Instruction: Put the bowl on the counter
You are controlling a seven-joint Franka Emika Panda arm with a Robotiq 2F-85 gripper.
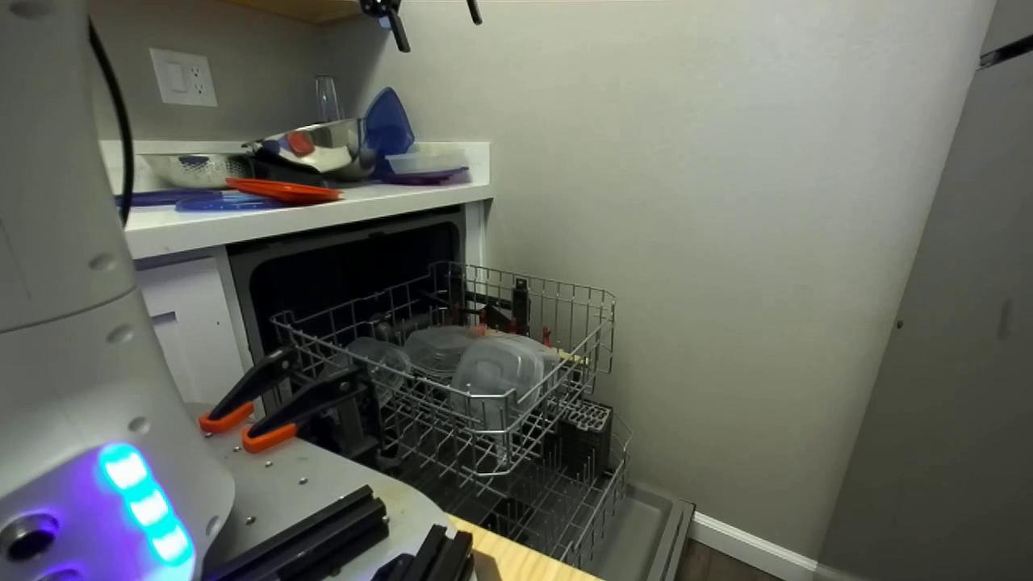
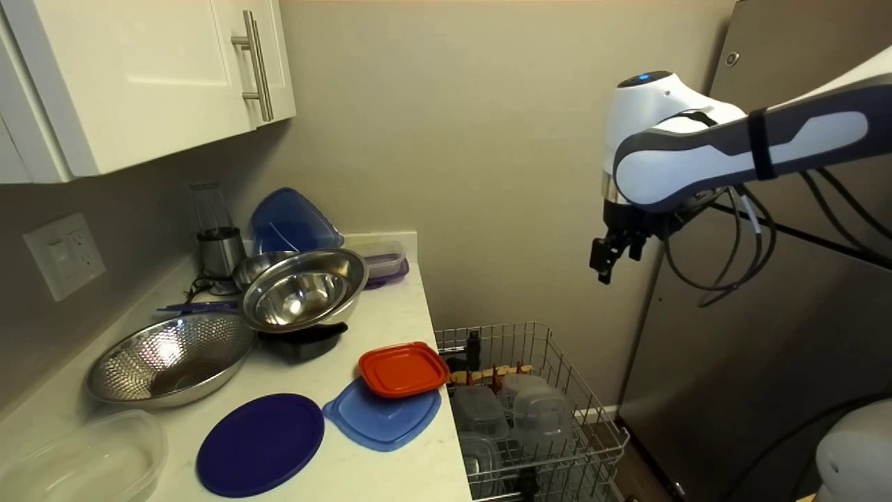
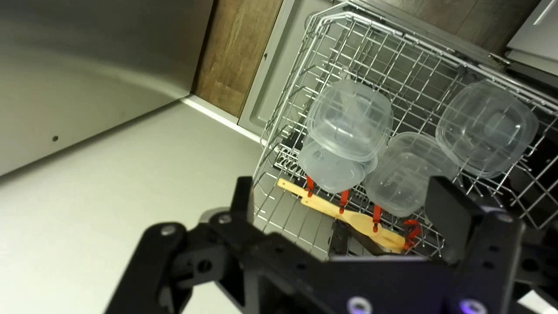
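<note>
Wrist view: nearest, your gripper point(image 3: 342, 200) stands spread wide, holding nothing. Beyond and lower, several clear bowls point(image 3: 350, 120) sit in the wire rack point(image 3: 403, 39); you cannot tell which is the task's. Farther off, in both exterior views, the white counter point(image 2: 394, 314) bears metal bowls point(image 2: 296, 300) and lids point(image 2: 383, 425).

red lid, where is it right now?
In an exterior view, the red lid sits at the right-hand edge of the counter, partly covering the light-blue lid, beside the wire dish rack.
</note>
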